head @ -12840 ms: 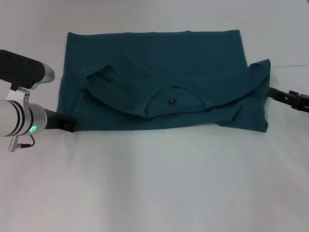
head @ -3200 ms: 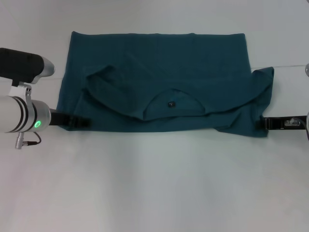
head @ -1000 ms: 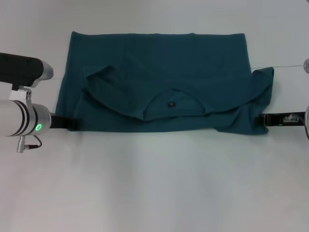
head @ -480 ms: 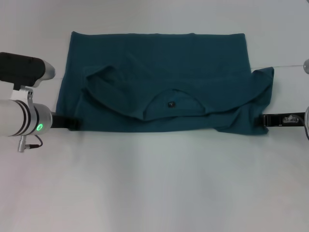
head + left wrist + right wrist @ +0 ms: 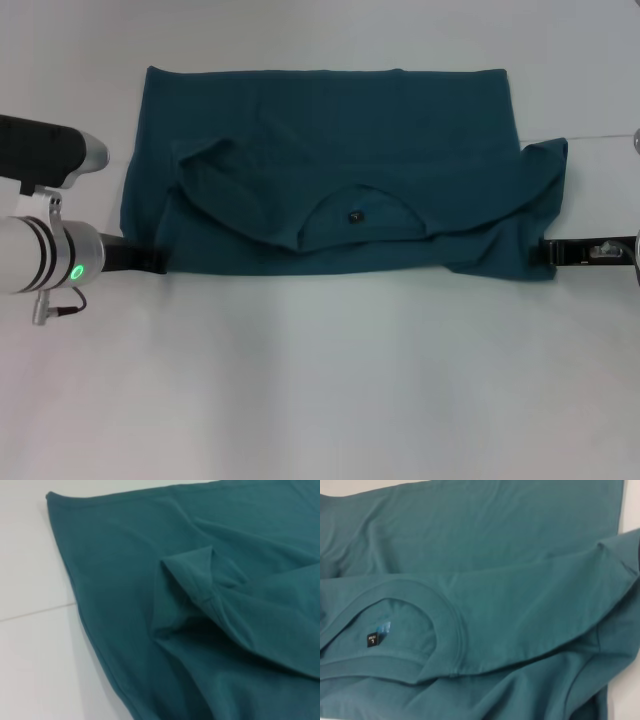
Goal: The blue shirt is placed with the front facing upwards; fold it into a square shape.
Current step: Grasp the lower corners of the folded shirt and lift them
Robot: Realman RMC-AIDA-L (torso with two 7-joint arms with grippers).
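The blue shirt (image 5: 330, 170) lies spread wide across the far half of the white bench (image 5: 320, 380), already folded once so that it forms a broad band. Its upper part is turned down over the body, so the round neckline (image 5: 358, 212) with a small dark tag (image 5: 373, 639) faces the near edge, close to the middle. A short sleeve (image 5: 200, 575) is tucked in and bunched on the robot's left side; on the right side the other sleeve (image 5: 548, 175) pokes out past the straight edge. The cloth is a dark teal, lightly creased, with no lettering showing.

The left gripper (image 5: 150, 262) sits at the shirt's near left corner, the right gripper (image 5: 548, 251) at the near right corner; whether either pair of fingers is apart or together I cannot tell
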